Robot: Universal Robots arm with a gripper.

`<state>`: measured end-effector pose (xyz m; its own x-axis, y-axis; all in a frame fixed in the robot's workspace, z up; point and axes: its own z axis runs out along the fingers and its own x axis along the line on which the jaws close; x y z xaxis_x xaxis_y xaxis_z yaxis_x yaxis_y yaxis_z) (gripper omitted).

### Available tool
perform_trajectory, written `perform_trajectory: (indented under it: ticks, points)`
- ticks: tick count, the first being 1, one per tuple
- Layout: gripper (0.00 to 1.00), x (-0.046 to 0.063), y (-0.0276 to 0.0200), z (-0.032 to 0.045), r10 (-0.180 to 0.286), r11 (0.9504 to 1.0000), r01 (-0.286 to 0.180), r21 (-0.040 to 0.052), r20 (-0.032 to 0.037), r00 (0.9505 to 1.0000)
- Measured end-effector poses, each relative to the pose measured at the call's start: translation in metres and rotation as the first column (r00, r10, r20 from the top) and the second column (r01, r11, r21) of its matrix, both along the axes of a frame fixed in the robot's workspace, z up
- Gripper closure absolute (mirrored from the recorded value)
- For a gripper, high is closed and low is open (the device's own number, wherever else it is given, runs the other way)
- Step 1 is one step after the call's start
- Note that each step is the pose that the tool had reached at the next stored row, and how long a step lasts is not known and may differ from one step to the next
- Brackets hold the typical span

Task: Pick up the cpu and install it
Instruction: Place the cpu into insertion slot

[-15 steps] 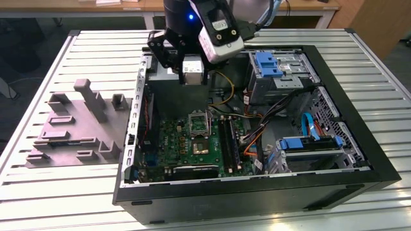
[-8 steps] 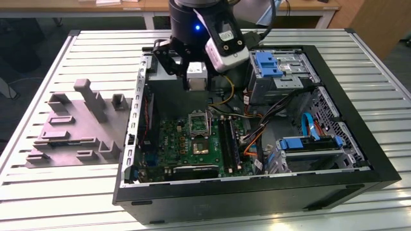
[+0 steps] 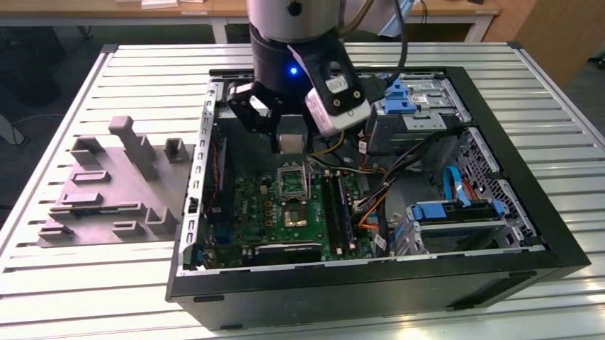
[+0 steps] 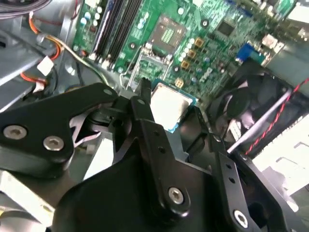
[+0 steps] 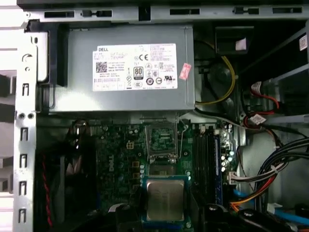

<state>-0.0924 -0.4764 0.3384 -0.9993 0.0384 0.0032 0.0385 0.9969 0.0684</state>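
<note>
The cpu [image 5: 164, 199] is a small pale silvery square chip with a thin blue-green rim. My gripper [image 5: 165, 217] is shut on it, with a black finger at each side. The second wrist view shows the cpu [image 4: 169, 104] between the fingers [image 4: 143, 104], hanging above the green motherboard. In the exterior view, the gripper [image 3: 286, 142] holds the cpu [image 3: 294, 144] inside the open computer case, just above and behind the metal-framed socket [image 3: 291, 181]. The socket [image 5: 162, 140] stands open with its dark centre bare, a short way from the chip.
The grey moulded tray [image 3: 104, 191] lies on the slatted table at the exterior view's left, outside the silvery case wall [image 3: 378, 290]. A grey power supply [image 5: 128, 67] sits behind the board. Memory slots [image 5: 207, 159], loose cables [image 3: 378, 191], a fan [image 4: 246, 106] and blue drive brackets [image 3: 454, 212] crowd the case.
</note>
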Motion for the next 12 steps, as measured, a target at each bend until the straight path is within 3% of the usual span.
perform_trajectory:
  ticks: [12]
  points:
    - [0.52,0.000,-0.0003,-0.0215,0.025,0.9997,-0.025,-0.0004,-0.0002,0.9997]
